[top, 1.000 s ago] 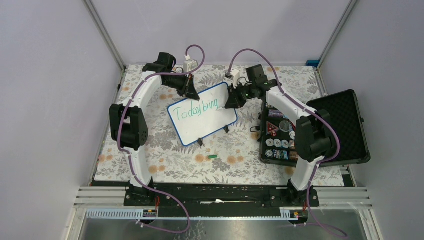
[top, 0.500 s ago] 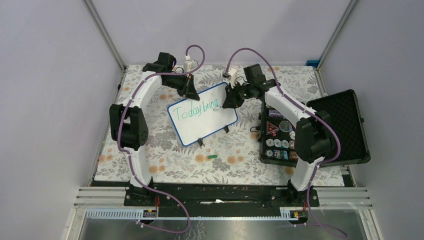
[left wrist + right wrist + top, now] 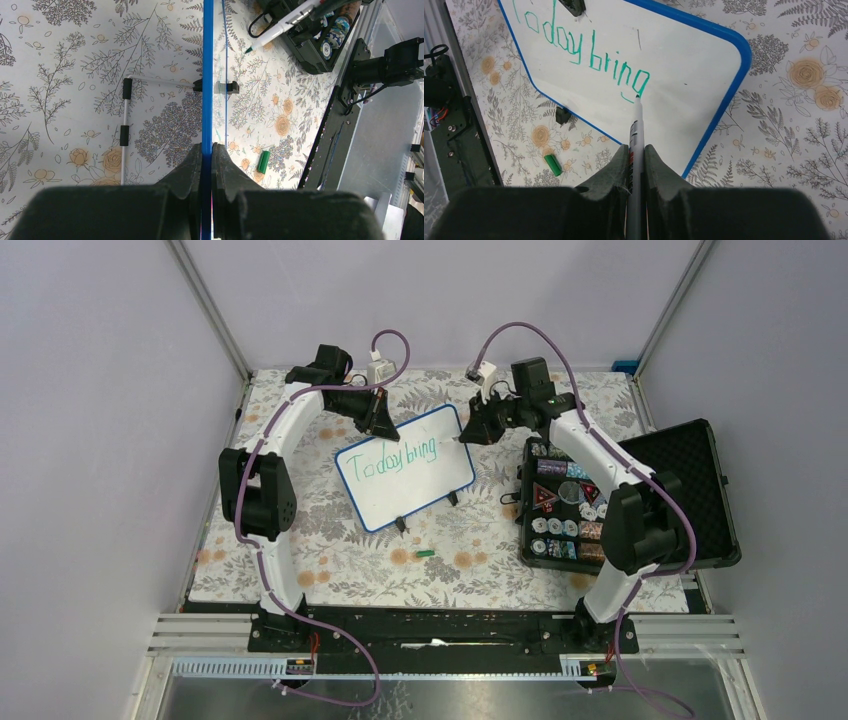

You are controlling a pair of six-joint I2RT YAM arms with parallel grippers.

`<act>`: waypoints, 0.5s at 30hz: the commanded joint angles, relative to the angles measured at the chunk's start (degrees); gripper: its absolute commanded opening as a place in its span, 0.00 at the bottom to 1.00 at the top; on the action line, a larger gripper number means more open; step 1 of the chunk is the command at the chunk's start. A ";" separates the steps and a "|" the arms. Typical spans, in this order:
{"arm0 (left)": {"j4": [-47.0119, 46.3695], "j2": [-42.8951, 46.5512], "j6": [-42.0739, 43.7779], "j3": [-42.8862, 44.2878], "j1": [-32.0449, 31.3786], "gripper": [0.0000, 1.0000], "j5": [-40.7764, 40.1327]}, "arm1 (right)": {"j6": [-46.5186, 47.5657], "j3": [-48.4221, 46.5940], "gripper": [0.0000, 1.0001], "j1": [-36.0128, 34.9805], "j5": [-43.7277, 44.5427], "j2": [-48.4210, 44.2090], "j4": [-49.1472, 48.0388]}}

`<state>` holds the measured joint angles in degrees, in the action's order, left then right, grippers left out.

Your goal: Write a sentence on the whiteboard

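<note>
Mid-sentence: "Today bring" in green so far.
The whiteboard [image 3: 405, 468] stands propped mid-table; the left gripper [image 3: 207, 150] pinches its edge at eleven o'clock. The right gripper [image 3: 636, 150], at two o'clock, is clamped on the marker [image 3: 637, 112], tip by the last g. Next, I reckon: touch down rightward for another word.

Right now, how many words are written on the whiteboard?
2. "Today" on the whiteboard's left half; "bring" just after it, ending by the marker. None seem hidden.
</note>
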<state>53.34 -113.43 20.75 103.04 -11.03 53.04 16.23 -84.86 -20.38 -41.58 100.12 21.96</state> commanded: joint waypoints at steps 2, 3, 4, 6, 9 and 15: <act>2.13 -0.48 4.30 -1.93 -1.80 0.00 -7.03 | -0.42 0.05 0.00 1.66 -1.14 -1.45 -1.19; 2.12 -0.48 4.28 -1.96 -1.81 0.00 -7.06 | -0.75 0.17 0.00 2.03 -1.44 -1.35 -1.19; 2.17 -0.40 4.36 -2.04 -1.78 0.00 -6.99 | -1.19 0.26 0.00 2.38 -1.81 -1.32 -1.39; 2.19 -0.39 4.46 -2.19 -1.80 0.00 -6.98 | -1.98 0.68 0.00 3.02 -2.13 -1.33 -2.17; 2.13 -0.39 4.56 -2.23 -1.81 0.00 -6.94 | -2.61 1.34 0.00 3.36 -1.98 -1.46 -3.13; 2.12 -0.27 4.62 -2.39 -1.81 0.00 -7.09 | -4.06 2.19 0.00 3.81 -1.84 -0.83 -5.40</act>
<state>53.34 -113.36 20.80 102.98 -11.03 53.04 13.65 -83.24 -16.84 -41.69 100.12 19.77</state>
